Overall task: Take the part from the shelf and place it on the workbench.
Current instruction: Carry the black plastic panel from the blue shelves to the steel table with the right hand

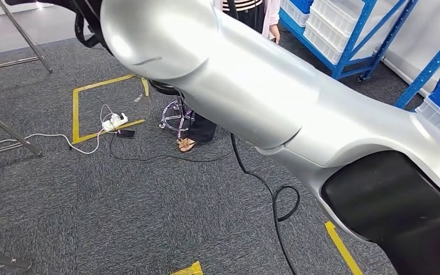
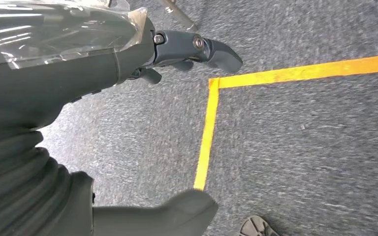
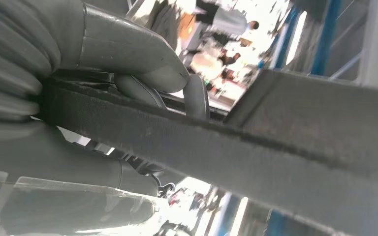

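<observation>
Carpet (image 1: 91,200), grey and speckled, spreads under the scene in the head view, marked with yellow tape (image 1: 83,106) in an angular outline. A white power strip (image 1: 114,120) lies inside that outline with a white cord trailing away from it, and a dark phone (image 1: 126,133) rests just beside it. A black cable (image 1: 275,200) loops across the carpet further on. A silver arm (image 1: 252,86) of the robot crosses the head view diagonally, raised high and close to the camera. Behind it stands a person (image 1: 197,129) in dark trousers and sandals, next to the chrome base of a stool (image 1: 175,117). Blue shelf frames (image 1: 355,40) holding white bins stand at the far right.

The left hand (image 2: 142,123) hangs over the carpet near a corner of yellow floor tape (image 2: 211,123); its fingers (image 2: 197,51) stretch out away from the thumb and nothing lies between them, so it is empty and spread. A grey, spoked, wheel-like object peeks in at the picture's edge.

The right hand (image 3: 123,103) grips the part (image 3: 226,142), a long dark bar with a rough, felt-like surface: the thumb (image 3: 133,49) presses on one side and the darker fingers (image 3: 197,96) curl round the other. The part is lifted in the air, with blurred blue shelf posts (image 3: 325,29) and bright lights behind it.
</observation>
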